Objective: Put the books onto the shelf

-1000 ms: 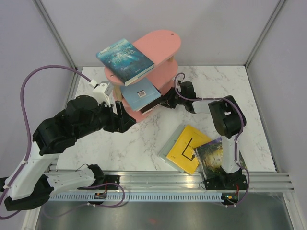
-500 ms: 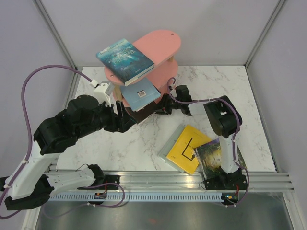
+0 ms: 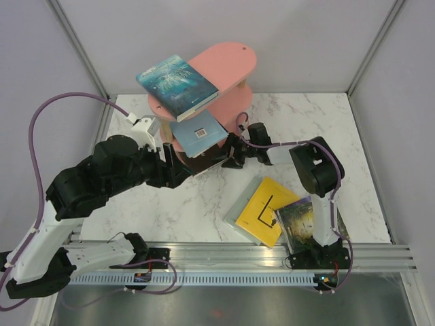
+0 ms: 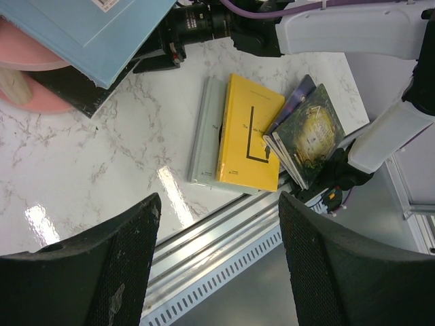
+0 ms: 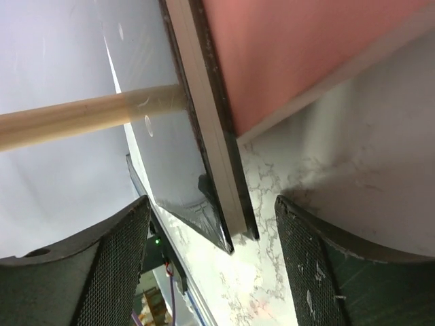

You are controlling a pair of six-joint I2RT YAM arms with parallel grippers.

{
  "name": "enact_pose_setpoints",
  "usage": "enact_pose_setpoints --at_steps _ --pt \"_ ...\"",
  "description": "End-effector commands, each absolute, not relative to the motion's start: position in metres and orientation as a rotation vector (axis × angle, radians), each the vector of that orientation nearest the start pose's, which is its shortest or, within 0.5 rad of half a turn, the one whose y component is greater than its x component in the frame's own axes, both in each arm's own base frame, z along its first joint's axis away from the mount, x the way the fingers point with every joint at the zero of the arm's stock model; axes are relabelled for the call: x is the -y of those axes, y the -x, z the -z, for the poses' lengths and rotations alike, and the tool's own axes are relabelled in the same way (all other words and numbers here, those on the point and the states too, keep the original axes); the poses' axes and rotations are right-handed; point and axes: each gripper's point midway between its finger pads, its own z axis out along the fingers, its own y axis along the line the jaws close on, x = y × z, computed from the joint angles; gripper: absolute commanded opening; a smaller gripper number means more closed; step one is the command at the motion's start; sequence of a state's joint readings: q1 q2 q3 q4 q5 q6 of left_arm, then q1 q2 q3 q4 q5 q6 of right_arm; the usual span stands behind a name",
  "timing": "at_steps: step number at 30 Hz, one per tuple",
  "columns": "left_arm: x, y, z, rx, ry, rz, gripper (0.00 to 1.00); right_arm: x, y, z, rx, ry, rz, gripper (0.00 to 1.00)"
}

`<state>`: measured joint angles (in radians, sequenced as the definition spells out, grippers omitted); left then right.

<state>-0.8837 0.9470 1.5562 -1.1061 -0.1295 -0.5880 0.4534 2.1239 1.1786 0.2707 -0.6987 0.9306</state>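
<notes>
Shelf, pink, three oval boards on light wooden posts: stands toward the far-left part of the surface.

Teal-blue book: flat on the top board, overhanging its near-left end.

Pale blue book: on the middle board, likewise overhanging.

Black book: rests on the bottom board, one corner jutting out over the surface.

Right claw: released. Its fingers are spread to either side of the black book's jutting edge, with a gap showing on each side.

Left claw: released, fingers wide, nothing between them. It hangs above the surface just beside the shelf's near-left side.

Yellow book, black line drawing: flat near the near edge, right of centre, lying on a pale grey book whose left strip shows.

Green-gold book: toward the near-right corner, by the right arm's base, just beside the yellow book. It is stacked on a purplish book.
</notes>
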Motion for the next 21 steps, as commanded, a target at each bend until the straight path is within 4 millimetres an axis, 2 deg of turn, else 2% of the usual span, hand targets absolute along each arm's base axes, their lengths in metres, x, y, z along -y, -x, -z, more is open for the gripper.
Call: enact_pose_setpoints --at_steps 1,3,5,7,8,9,10,11,12,13,15,16,17,19,21 --pt "0.177 -0.150 -0.374 -2.121 -0.181 0.767 0.74 -0.292 -0.369 0.002 -2.614 -0.312 -1.198 0.79" --pt "0.176 -0.149 -0.375 -2.119 -0.179 0.765 0.75 -0.274 -0.370 0.001 -2.606 -0.354 -1.176 0.81" --pt "0.175 -0.149 -0.377 -2.115 -0.180 0.766 0.76 -0.261 -0.373 -0.011 -2.571 -0.364 -1.166 0.81" --pt "0.176 -0.149 -0.377 -2.116 -0.186 0.764 0.77 -0.237 -0.372 -0.011 -2.565 -0.411 -1.137 0.82" --pt "0.176 -0.149 -0.379 -2.113 -0.191 0.765 0.78 -0.229 -0.375 -0.026 -2.529 -0.414 -1.137 0.82" --pt "0.176 -0.149 -0.380 -2.108 -0.202 0.764 0.78 -0.210 -0.376 -0.027 -2.517 -0.462 -1.119 0.82" --pt "0.180 -0.150 -0.379 -2.115 -0.217 0.766 0.79 -0.201 -0.375 -0.042 -2.489 -0.460 -1.109 0.82" --pt "0.181 -0.150 -0.379 -2.116 -0.228 0.767 0.80 -0.191 -0.375 -0.049 -2.471 -0.478 -1.100 0.82" --pt "0.184 -0.149 -0.377 -2.126 -0.248 0.771 0.81 -0.173 -0.372 -0.050 -2.460 -0.530 -1.078 0.82" --pt "0.187 -0.149 -0.375 -2.134 -0.257 0.775 0.83 -0.164 -0.369 -0.067 -2.431 -0.535 -1.067 0.82" --pt "0.198 -0.147 -0.364 -2.175 -0.294 0.799 0.85 -0.139 -0.361 -0.072 -2.428 -0.562 -0.970 0.82" --pt "0.205 -0.148 -0.362 -2.175 -0.308 0.822 0.87 -0.132 -0.347 -0.083 -2.450 -0.570 -0.917 0.82" --pt "0.211 -0.147 -0.351 -2.206 -0.327 0.830 0.88 -0.124 -0.341 -0.087 -2.462 -0.536 -0.848 0.81" --pt "0.231 -0.143 -0.336 -2.242 -0.393 0.905 0.90 -0.104 -0.320 -0.097 -2.476 -0.587 -0.696 0.82" --pt "0.252 -0.135 -0.321 -2.287 -0.477 0.973 0.90 -0.092 -0.295 -0.092 -2.504 -0.661 -0.616 0.83"
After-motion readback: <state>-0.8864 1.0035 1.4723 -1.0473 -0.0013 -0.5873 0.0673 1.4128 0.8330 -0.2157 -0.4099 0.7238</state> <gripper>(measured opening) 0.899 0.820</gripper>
